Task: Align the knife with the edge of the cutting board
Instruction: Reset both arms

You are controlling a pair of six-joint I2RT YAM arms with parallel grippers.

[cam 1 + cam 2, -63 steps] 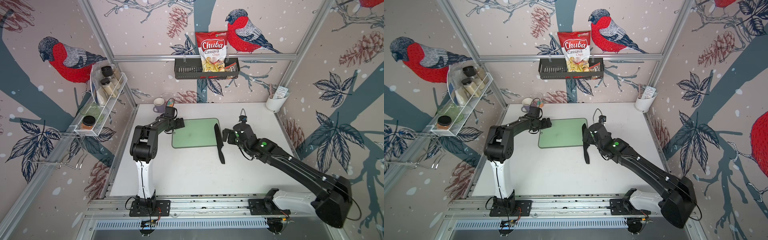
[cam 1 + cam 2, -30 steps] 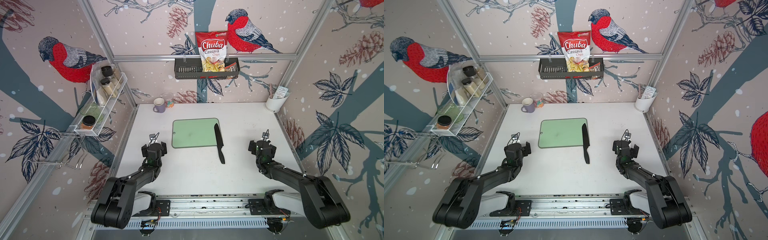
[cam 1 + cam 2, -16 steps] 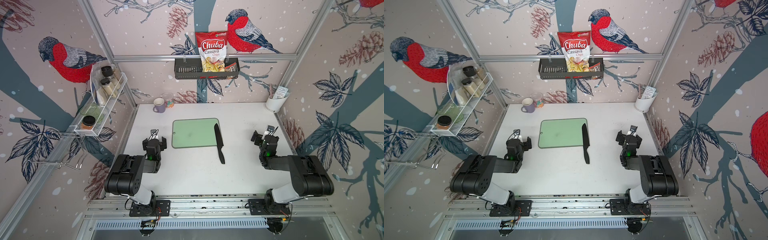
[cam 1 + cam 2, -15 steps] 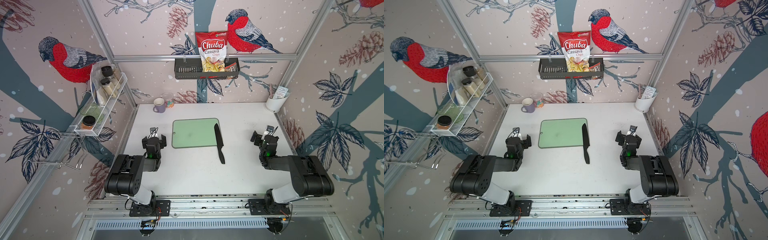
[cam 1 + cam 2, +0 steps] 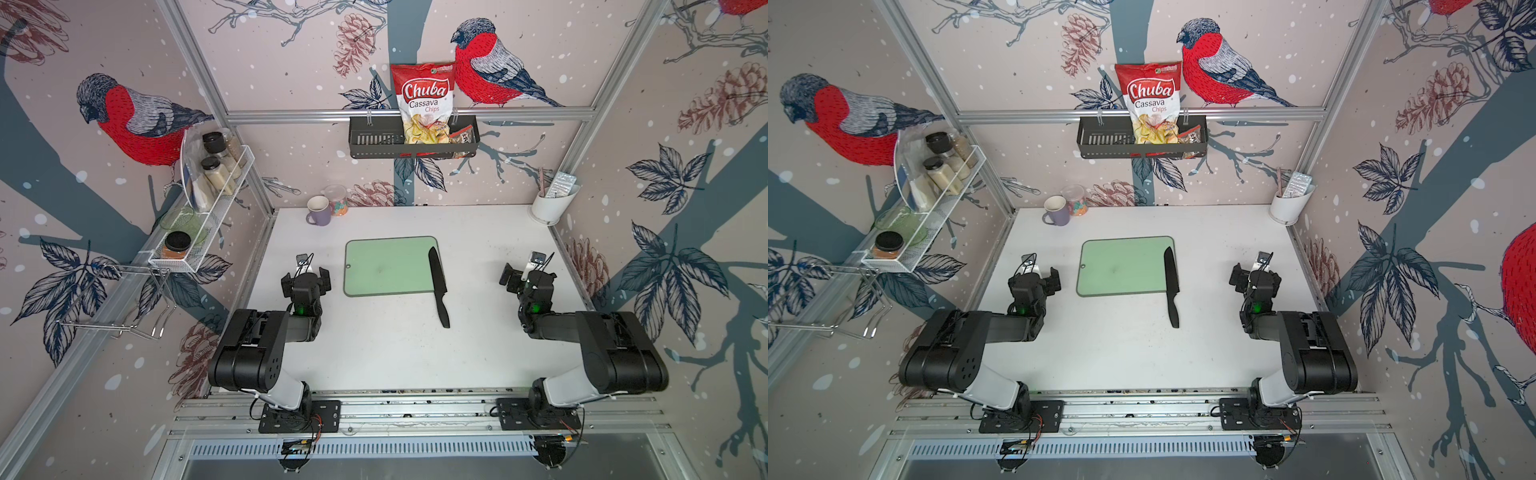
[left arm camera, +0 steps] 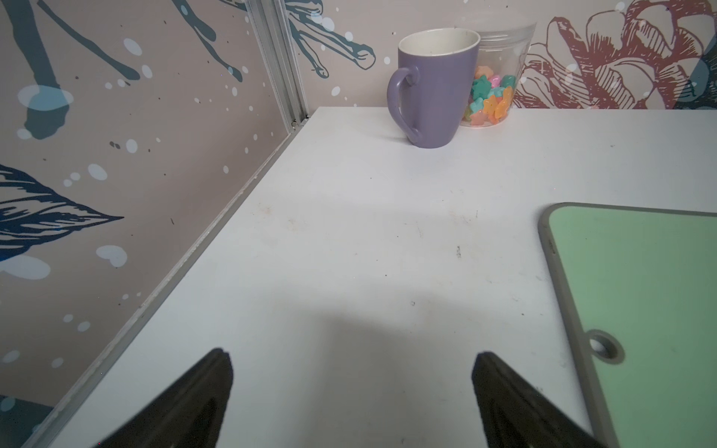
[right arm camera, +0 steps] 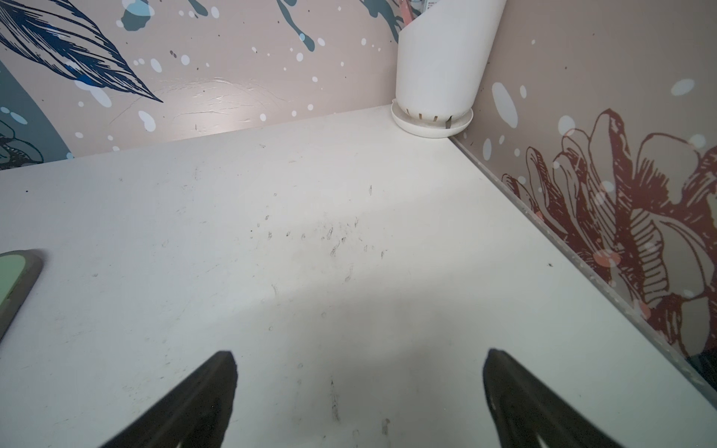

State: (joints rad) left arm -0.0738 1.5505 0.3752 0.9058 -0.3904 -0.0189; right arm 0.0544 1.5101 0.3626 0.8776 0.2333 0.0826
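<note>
Top view | knife [image 5: 439,286] unmoved along cutting board [image 5: 386,266] edge | left hand [image 5: 306,276] widened, right hand [image 5: 528,276] stays wide, both empty

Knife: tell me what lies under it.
The knife has its blade on the cutting board, along the edge far from its hole, and its handle on the white table. The part of the board's rim beneath the blade is hidden.
</note>
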